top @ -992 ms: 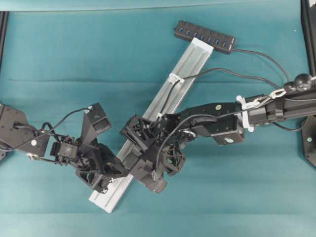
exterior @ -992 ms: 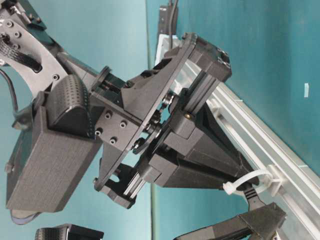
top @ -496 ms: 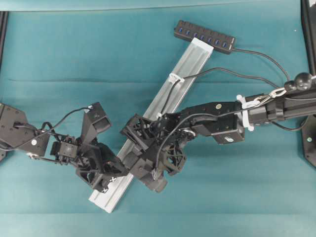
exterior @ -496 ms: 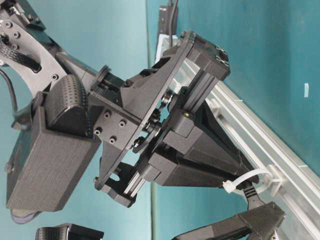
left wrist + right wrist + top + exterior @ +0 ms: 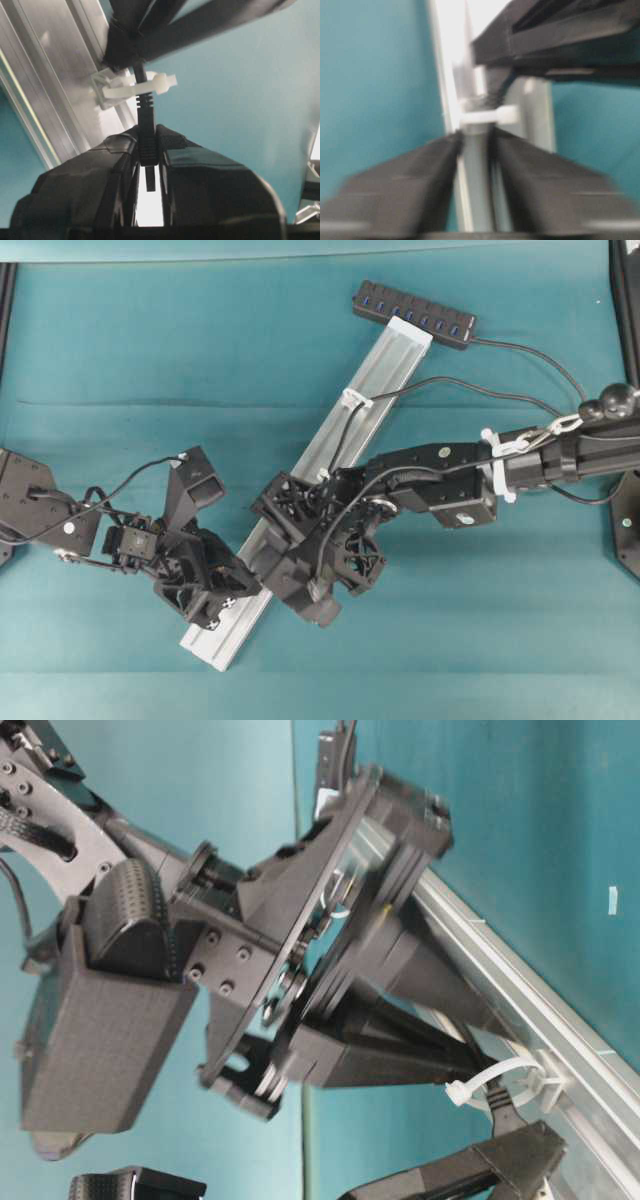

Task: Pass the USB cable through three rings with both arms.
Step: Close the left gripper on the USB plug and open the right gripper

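Note:
The silver rail [image 5: 375, 375] runs diagonally from the black hub [image 5: 412, 312] toward the front left. The USB cable [image 5: 340, 435] passes through the upper ring [image 5: 355, 398] and down the rail under my right arm. Its plug [image 5: 148, 150] sticks through the lowest ring [image 5: 135, 87], and my left gripper [image 5: 148, 132] is shut on it just past that clip. My right gripper [image 5: 476, 132] is on the other side of the same ring [image 5: 482, 116], open and blurred, with the cable still between its fingers. At table level the ring [image 5: 500, 1078] sits between both grippers.
Teal cloth covers the table [image 5: 150, 360]. Both arms crowd the lower half of the rail, with my left gripper [image 5: 235, 585] at its left edge and my right gripper [image 5: 268, 565] over it. Loose black arm wires [image 5: 130, 485] hang nearby.
My right gripper's jaws have spread apart, letting go of the cable, and the hand has shifted slightly. The left gripper keeps its hold on the plug.

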Controlling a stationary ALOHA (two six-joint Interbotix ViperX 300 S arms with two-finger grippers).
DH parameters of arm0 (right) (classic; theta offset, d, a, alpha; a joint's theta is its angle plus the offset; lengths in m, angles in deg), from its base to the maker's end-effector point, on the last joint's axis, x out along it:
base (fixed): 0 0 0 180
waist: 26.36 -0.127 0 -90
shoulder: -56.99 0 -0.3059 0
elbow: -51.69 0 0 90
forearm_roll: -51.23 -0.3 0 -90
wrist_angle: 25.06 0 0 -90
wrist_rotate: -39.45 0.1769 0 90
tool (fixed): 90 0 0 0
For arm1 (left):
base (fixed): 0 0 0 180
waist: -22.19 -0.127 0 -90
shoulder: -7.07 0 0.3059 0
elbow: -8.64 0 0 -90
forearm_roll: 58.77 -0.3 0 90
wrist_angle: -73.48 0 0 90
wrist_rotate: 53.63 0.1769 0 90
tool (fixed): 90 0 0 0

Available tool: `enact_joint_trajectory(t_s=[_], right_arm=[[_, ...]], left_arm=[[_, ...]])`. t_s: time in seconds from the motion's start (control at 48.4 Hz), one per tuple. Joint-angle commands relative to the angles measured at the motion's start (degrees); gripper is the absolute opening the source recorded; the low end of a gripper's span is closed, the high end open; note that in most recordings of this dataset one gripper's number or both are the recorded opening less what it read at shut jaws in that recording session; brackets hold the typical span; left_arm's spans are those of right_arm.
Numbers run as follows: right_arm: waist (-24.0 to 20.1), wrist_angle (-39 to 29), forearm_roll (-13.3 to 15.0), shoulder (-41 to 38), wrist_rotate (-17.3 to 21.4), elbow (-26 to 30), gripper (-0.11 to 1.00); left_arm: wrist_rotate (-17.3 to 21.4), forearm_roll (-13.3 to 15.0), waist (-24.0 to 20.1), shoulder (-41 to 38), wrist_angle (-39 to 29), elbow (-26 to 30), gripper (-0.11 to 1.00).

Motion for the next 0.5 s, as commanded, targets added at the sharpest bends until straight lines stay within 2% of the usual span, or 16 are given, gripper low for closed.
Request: enact_joint_trajectory(t_s=[0.0, 0.041, 0.083, 0.289, 0.475], right_arm=[[0.62, 0.00, 0.18, 0.79, 2.64, 0.18, 0.82], [0.70, 0.00, 0.53, 0.97, 3.52, 0.18, 0.89], [0.79, -0.09, 0.70, 1.14, 3.96, 0.00, 0.91], [0.97, 0.26, 0.88, 1.85, 4.04, -0.53, 0.87], [1.32, 0.35, 0.88, 2.99, 4.13, -1.76, 0.87]], left_arm=[[0.00, -0.09, 0.18, 0.79, 0.26, 0.79, 0.10], [0.00, -0.09, 0.26, 0.88, 0.35, 0.79, 0.10], [0.00, -0.09, 0.26, 0.88, 0.26, 0.79, 0.10], [-0.62, -0.09, 0.44, 1.23, 0.26, 0.44, 0.10], [-4.04, -0.18, 1.14, 4.48, -0.18, -1.58, 0.10]])
